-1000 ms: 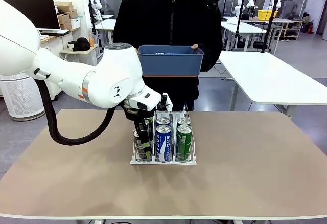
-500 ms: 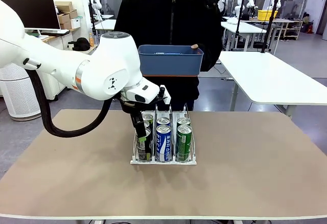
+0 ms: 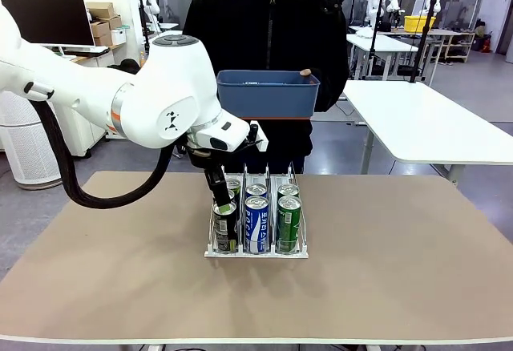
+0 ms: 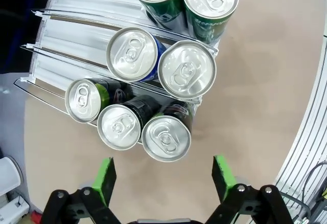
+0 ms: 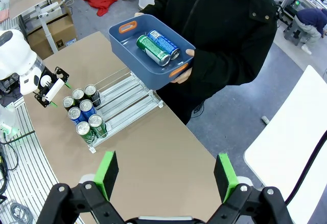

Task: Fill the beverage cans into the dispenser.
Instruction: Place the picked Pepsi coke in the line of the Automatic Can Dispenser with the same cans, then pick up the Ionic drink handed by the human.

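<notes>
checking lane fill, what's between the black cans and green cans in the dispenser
Two blue-and-white cans in the dispenser's middle lane, one behind the other; the front and left wrist views show it.

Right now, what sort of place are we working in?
Most likely an open lab or workshop rather than a shop or a home. There are white worktables set out across a bare grey floor, and a monitor sits beside stacked cardboard boxes.
</notes>
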Controlling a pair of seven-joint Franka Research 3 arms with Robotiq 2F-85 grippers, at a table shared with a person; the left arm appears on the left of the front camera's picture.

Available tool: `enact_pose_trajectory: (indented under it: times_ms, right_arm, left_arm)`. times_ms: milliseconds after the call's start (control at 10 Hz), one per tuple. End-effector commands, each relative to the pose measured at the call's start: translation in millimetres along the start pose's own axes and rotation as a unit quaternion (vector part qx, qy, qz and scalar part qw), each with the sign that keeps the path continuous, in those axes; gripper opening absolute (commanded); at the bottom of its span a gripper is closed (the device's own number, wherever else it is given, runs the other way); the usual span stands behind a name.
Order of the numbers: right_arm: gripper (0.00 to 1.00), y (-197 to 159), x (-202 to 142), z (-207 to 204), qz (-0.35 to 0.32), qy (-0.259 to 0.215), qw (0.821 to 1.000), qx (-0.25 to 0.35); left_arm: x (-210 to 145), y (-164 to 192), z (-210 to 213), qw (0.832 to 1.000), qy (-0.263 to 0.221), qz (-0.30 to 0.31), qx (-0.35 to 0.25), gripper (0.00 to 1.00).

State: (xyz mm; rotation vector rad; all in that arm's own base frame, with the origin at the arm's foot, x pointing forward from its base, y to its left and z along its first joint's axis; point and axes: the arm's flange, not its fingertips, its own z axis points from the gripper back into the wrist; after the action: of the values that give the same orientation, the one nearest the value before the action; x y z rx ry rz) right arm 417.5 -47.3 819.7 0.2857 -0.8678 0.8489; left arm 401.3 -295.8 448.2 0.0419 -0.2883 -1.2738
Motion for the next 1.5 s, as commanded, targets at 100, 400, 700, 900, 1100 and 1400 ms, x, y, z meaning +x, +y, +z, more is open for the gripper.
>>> enact_pose_trajectory:
  times_ms: [100, 400, 700, 900, 1100, 1400]
  right_arm:
    - [1.0, 0, -1, -1, -0.001, -0.001, 1.0, -0.002]
    - [1.0, 0, -1, -1, -0.001, -0.001, 1.0, -0.002]
    - [1.0, 0, -1, -1, -0.001, -0.001, 1.0, -0.002]
    - [1.0, 0, -1, -1, -0.001, -0.001, 1.0, -0.002]
    - [1.0, 0, -1, -1, -0.001, -0.001, 1.0, -0.002]
    - [1.0, 0, -1, -1, -0.001, -0.001, 1.0, -0.002]
  left_arm:
    - [0, 0, 0, 1.0, 0.0, 0.0, 0.0, 1.0]
    - [0, 0, 0, 1.0, 0.0, 0.0, 0.0, 1.0]
    - [0, 0, 0, 1.0, 0.0, 0.0, 0.0, 1.0]
    - [0, 0, 0, 1.0, 0.0, 0.0, 0.0, 1.0]
    - [1, -1, 0, 1.0, 0.0, -0.001, -0.001, 1.0]
    - [-30, 14, 57, 0.995, -0.084, -0.009, -0.054, 1.0]
